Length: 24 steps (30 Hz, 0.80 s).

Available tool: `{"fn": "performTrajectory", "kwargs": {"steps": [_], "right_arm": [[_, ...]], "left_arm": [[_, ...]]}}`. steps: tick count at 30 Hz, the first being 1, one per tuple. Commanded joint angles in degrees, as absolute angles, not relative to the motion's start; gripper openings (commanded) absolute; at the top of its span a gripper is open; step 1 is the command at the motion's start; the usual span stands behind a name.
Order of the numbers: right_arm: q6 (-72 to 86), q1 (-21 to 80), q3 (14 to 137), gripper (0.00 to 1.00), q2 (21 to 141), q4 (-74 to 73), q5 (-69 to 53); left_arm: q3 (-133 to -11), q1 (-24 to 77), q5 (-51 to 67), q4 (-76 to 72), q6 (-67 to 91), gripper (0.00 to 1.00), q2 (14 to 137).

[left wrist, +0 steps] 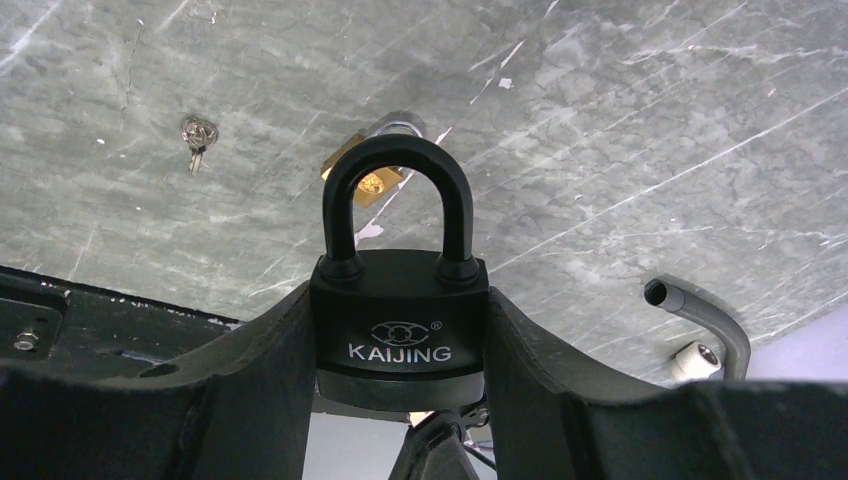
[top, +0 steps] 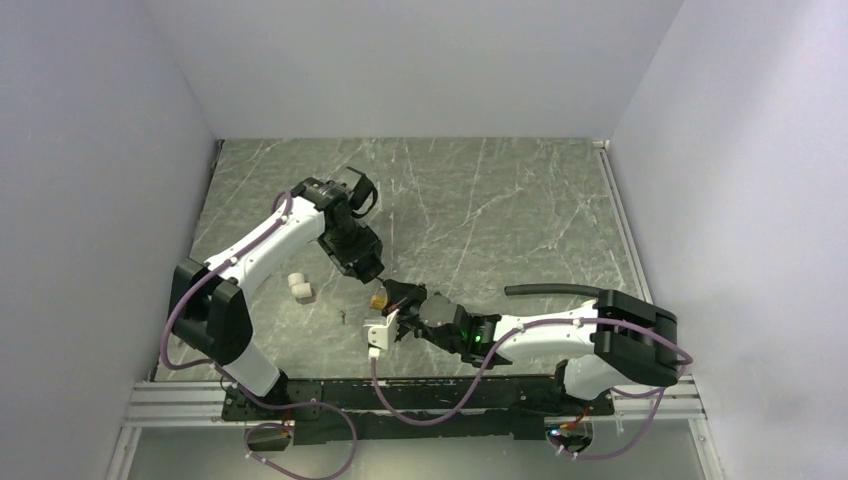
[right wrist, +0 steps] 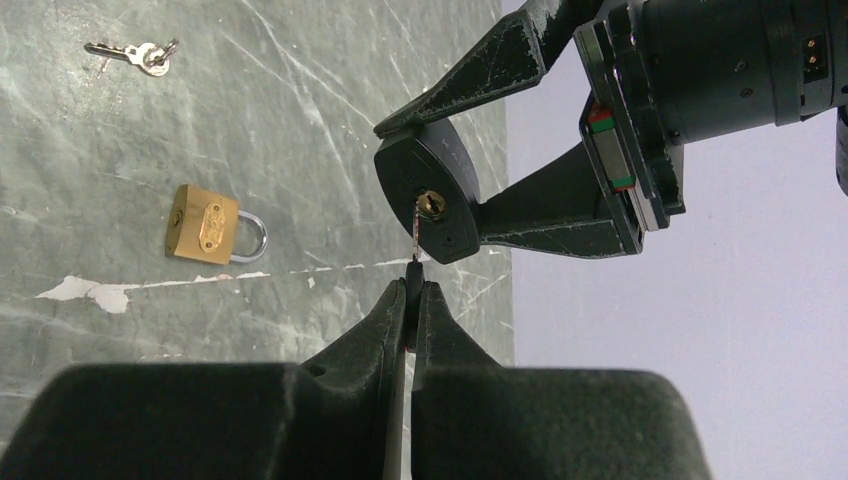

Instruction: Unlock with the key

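Two-finger left hand (left wrist: 400,310) grips padlock (left wrist: 400,285); right hand (right wrist: 412,295) seemingly inserting key (right wrist: 416,238)

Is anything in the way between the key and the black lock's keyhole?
Nothing visible. The key, pinched in the right gripper, has its blade tip at the keyhole of the black padlock, held by the left gripper.

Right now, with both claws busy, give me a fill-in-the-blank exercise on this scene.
1. The black padlock in the left claw bears the word ____.
2. The right claw pinches the key, its blade at the black padlock's ____.
3. The brass padlock lies on the table, held by ____ claw.
Missing words: KAIJING; keyhole; neither.
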State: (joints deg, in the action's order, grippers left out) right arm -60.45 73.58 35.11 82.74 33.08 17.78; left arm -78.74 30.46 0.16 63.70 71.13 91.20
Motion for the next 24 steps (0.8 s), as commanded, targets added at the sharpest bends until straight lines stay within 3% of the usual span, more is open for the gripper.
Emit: {"fn": "performTrajectory", "kwargs": {"steps": [1,24], "right_arm": [[-60.58,73.21,37.32,0.0,82.73,34.13,18.56],[-61.44,72.75,39.89,0.0,87.0,33.14,19.96]], "left_arm": [[-80.3,30.74,1.75,64.18,71.64,0.0,91.37],[-80.25,30.77,1.76,63.81,71.38,0.0,91.97]]}}
